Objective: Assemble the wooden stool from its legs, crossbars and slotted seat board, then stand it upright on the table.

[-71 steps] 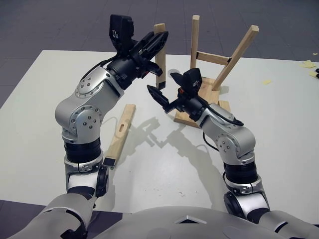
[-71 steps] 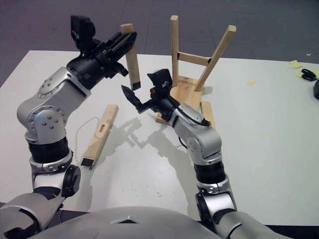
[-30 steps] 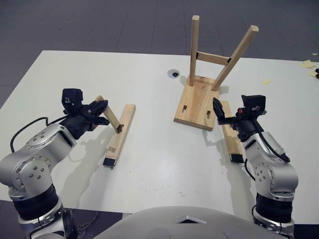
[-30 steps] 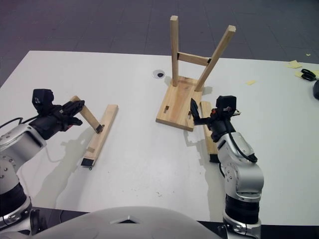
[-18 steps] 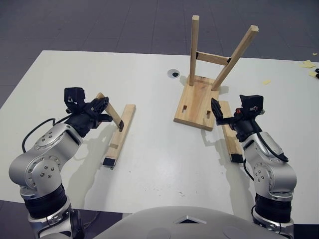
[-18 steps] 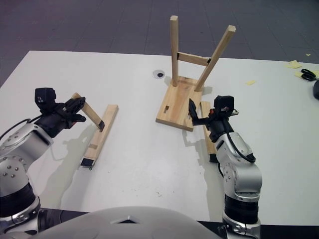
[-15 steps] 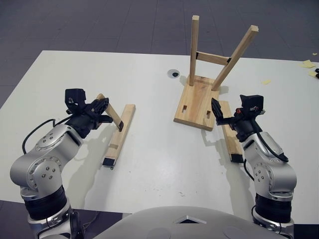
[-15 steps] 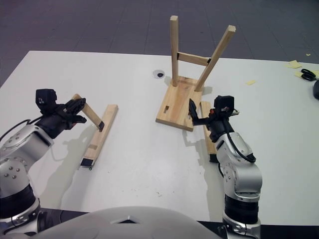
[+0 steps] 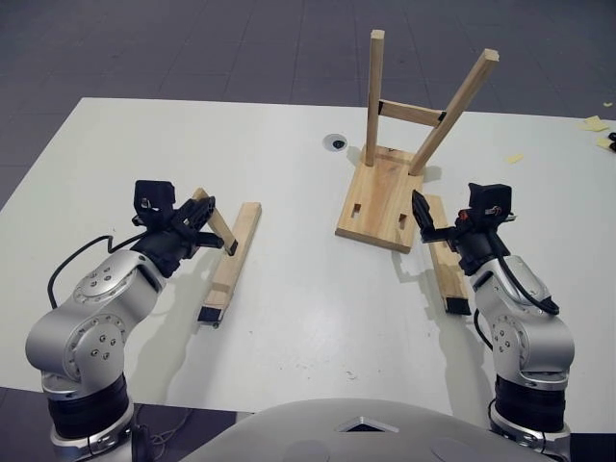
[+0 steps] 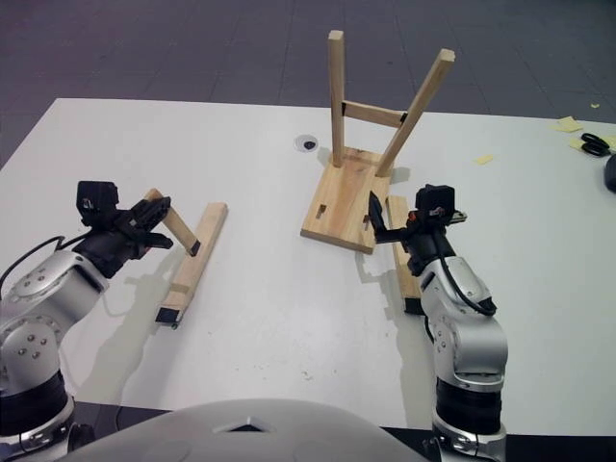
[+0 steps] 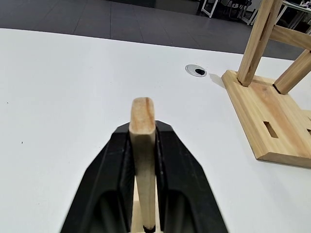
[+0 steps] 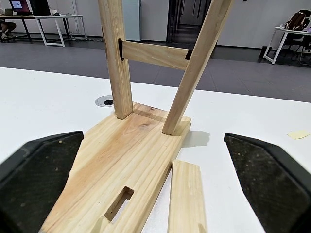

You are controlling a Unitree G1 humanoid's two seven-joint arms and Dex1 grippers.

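Note:
The slotted seat board lies on the white table with two legs standing up out of it, joined by a crossbar. A loose leg lies at the left, another loose leg beside the board's right edge. My left gripper is low over the table at the left, shut on a short wooden crossbar whose dark tip slants toward the left loose leg. My right gripper hovers open just right of the board, above the right loose leg, nothing between its fingers.
A round cable grommet sits in the table behind the board. Yellow paper scraps and scissors lie at the far right edge. Bare table stretches across the front and middle.
Both arms came down from a raised pose near the board to the table's sides. In the last second the left gripper carried the crossbar slightly toward the left loose leg; the right hardly moved.

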